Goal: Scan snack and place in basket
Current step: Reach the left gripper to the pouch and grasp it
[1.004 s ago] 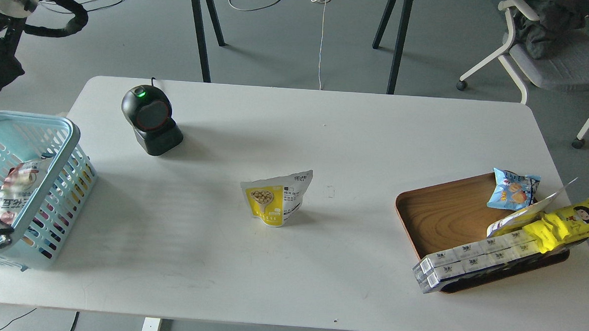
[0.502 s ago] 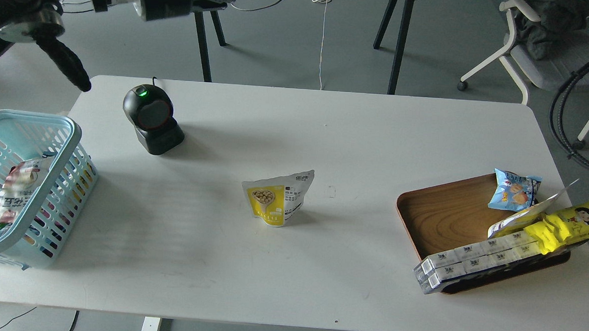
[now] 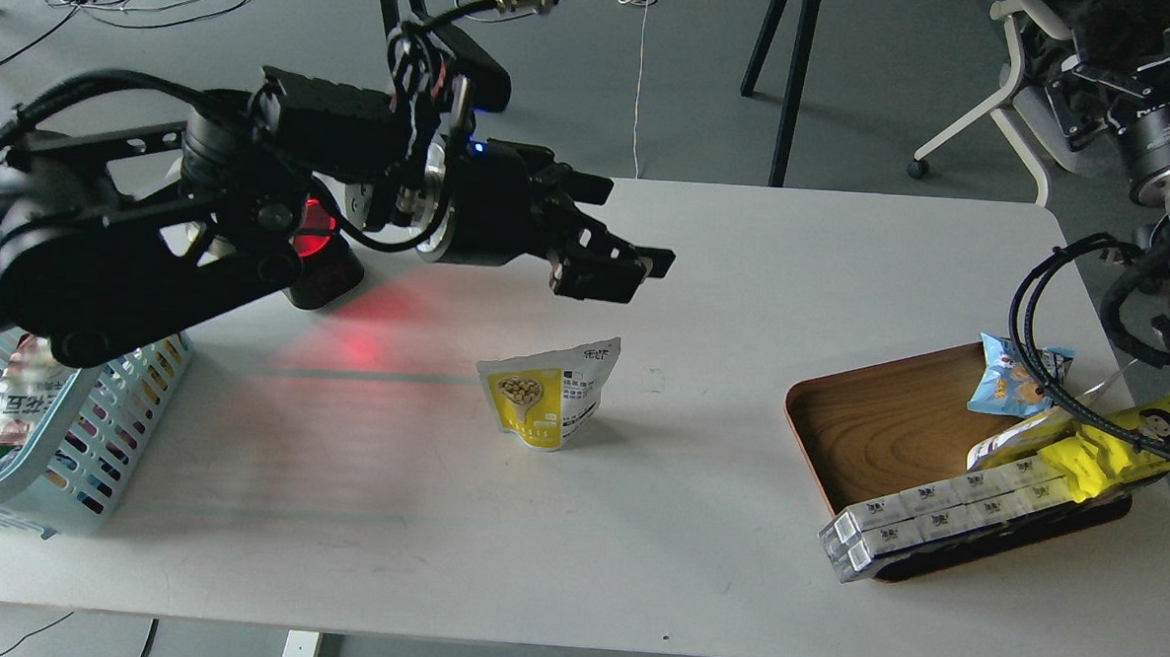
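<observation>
Swung in over the white table (image 3: 734, 533), left gripper (image 3: 615, 269) now above the standing yellow-and-white pouch (image 3: 550, 393), fingers apart, still reaching; next, drop and pinch its top.

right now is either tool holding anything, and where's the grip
Nothing is held. The left tool hangs above the snack, not touching it; the right arm is at the top-right edge of view.
</observation>
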`<act>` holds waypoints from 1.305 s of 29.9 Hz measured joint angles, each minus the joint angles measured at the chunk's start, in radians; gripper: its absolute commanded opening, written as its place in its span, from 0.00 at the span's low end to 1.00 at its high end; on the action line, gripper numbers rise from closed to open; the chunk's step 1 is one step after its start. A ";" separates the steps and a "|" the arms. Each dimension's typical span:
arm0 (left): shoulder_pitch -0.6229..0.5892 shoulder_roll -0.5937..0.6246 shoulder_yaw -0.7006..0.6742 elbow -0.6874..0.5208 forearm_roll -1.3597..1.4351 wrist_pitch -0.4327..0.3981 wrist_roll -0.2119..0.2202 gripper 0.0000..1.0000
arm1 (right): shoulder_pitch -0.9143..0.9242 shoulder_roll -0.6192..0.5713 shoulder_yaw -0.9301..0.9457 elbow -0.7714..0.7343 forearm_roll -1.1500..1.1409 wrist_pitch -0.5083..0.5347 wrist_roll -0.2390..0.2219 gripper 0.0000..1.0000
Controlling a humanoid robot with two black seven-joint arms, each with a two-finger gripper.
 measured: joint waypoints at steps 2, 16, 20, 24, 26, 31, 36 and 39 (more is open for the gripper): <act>0.004 -0.005 0.043 -0.001 0.060 0.000 -0.019 0.99 | -0.001 0.003 0.000 0.002 0.000 0.000 0.000 0.99; 0.066 0.035 0.138 0.004 0.313 0.000 -0.035 0.60 | 0.005 0.020 0.003 0.014 0.001 0.000 0.000 0.99; 0.091 0.067 0.138 -0.002 0.314 0.000 -0.035 0.36 | 0.005 0.021 0.003 0.013 0.000 0.000 0.000 0.99; 0.095 0.077 0.138 -0.003 0.314 0.000 -0.036 0.19 | 0.005 0.021 0.003 0.011 0.000 0.000 0.000 0.99; 0.095 0.079 0.138 -0.004 0.314 0.000 -0.047 0.08 | 0.004 0.021 0.003 0.010 0.000 0.000 0.000 0.99; 0.094 0.082 0.137 -0.013 0.315 0.000 -0.067 0.03 | 0.004 0.021 0.001 0.004 -0.001 0.000 0.000 0.99; 0.093 0.091 0.133 -0.043 0.314 0.000 -0.070 0.00 | 0.005 0.017 -0.001 0.001 -0.001 0.000 0.000 0.99; 0.091 0.118 0.126 -0.059 0.315 0.000 -0.071 0.00 | 0.007 0.016 -0.001 0.000 -0.002 0.000 0.000 0.99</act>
